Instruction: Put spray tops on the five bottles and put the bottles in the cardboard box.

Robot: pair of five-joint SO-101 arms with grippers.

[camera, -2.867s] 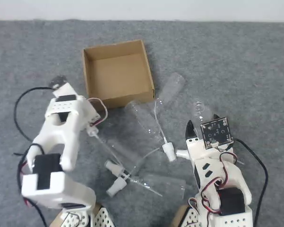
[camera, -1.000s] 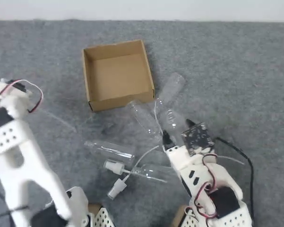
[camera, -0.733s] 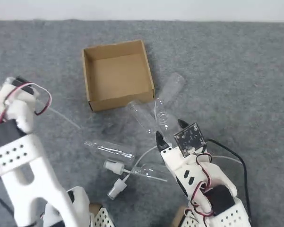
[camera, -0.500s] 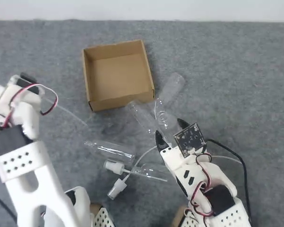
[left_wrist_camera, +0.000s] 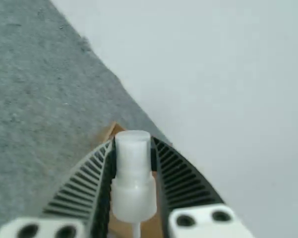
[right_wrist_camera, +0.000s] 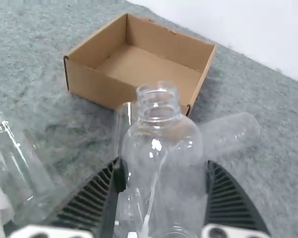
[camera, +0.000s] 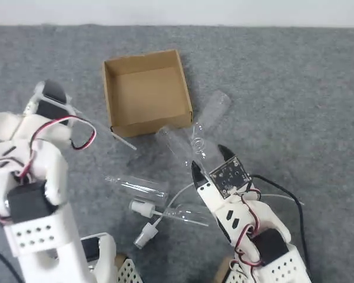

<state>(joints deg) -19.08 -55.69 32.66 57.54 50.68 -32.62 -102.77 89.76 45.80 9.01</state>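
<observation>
Between right fingers point(right_wrist_camera: 96, 198), bottle point(right_wrist_camera: 158, 148) (open-necked).

You have bright, diffuse light across the grey carpeted tabletop point(camera: 294, 88). Shadows stay soft, with a faint one inside the open brown cardboard box point(camera: 147, 88). Small highlights glint on the clear plastic bottle point(right_wrist_camera: 161, 134) in the right end effector point(right_wrist_camera: 163, 171); the white plastic spray top point(left_wrist_camera: 134, 173) is evenly lit.
</observation>
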